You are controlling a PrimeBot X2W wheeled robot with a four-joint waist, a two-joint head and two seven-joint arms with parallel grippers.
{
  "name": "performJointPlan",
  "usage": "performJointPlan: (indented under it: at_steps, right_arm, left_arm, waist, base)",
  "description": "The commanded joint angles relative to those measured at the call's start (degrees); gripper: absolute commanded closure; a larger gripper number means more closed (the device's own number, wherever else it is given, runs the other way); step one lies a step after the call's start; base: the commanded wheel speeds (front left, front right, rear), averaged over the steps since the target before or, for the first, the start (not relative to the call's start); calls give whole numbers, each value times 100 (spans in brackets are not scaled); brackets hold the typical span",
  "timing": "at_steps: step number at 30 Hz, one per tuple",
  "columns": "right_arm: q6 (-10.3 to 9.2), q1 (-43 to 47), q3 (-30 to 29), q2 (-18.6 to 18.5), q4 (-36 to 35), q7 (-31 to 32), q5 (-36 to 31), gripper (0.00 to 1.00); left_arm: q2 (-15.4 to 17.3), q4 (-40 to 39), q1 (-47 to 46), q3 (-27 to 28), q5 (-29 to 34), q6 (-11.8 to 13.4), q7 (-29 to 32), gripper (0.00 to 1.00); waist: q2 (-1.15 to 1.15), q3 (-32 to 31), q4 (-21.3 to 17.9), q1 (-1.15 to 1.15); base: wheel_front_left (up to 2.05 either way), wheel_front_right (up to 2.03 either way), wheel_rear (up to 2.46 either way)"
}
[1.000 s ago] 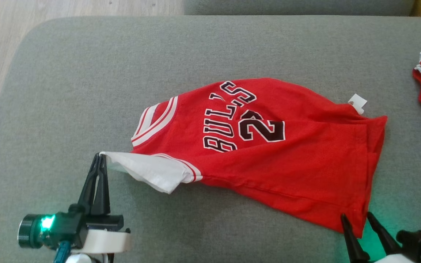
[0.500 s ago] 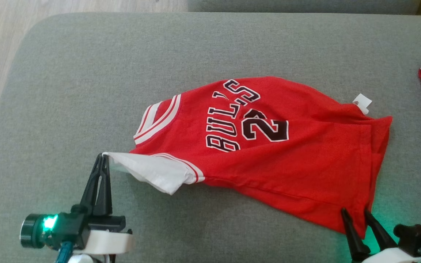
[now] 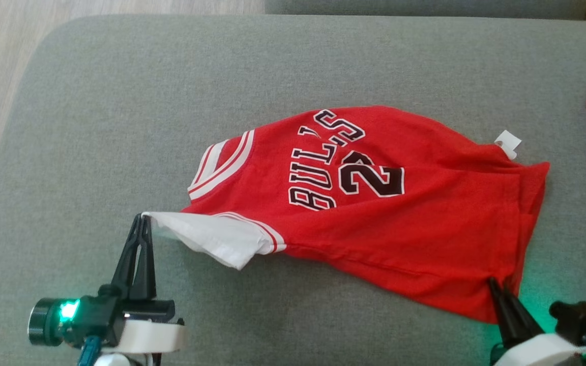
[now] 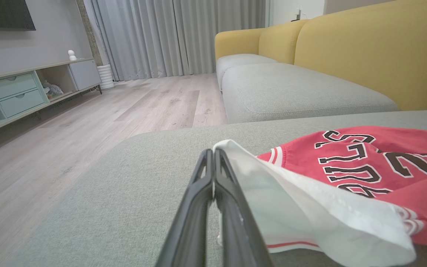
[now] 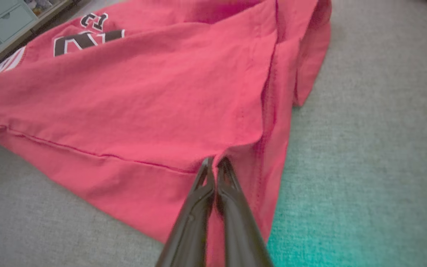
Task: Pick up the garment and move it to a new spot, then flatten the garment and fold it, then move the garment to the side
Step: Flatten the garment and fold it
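Jersey (image 3: pixel 400 234) pinched at both near corners.
Judged soft, light, droopy: white sleeve (image 3: pixel 211 239) is clamped by left gripper (image 3: pixel 143 218), near-right hem corner (image 3: pixel 476 305) by right gripper (image 3: pixel 492 281).

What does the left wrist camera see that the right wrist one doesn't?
The left wrist view has the left hand pinching the white sleeve of the red fabric Bulls jersey, plus a yellow fabric sofa and grey curtains. The right wrist view has the right hand pinching the jersey's red hem. Both share the jersey and the grey fabric cushion.
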Motion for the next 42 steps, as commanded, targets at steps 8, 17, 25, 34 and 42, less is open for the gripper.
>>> performJointPlan:
  at_steps: [8,17,25,34,42]
  right_arm:
    - [-5,-453,-210,-298,-578,-492,137,100]
    - [-5,-1315,-1019,-1225,-2706,268,520,100]
    - [-5,-3373,-769,-2018,-3054,980,816,100]
    - [-5,-5992,682,-2168,-656,981,1116,100]
    - [-5,-7747,1074,-2091,926,299,1000,100]
  left_arm:
    - [91,-633,-466,478,-178,-188,-69,100]
    - [481,-1569,-2169,782,-636,-1075,346,100]
    - [567,-1279,-4376,861,-1106,-1558,1210,100]
    - [272,959,-6361,726,-1379,-1931,1473,100]
    - [73,2463,-7938,669,-1192,-2143,586,100]
  waist:
    - [0,-507,-158,0]
    - [0,-1150,-321,0]
    - [0,-952,-540,0]
    - [0,126,-397,0]
    - [0,1051,-260,0]
  base:
    - [0,0,0]
    - [0,0,0]
    - [0,0,0]
    - [0,0,0]
    - [0,0,0]
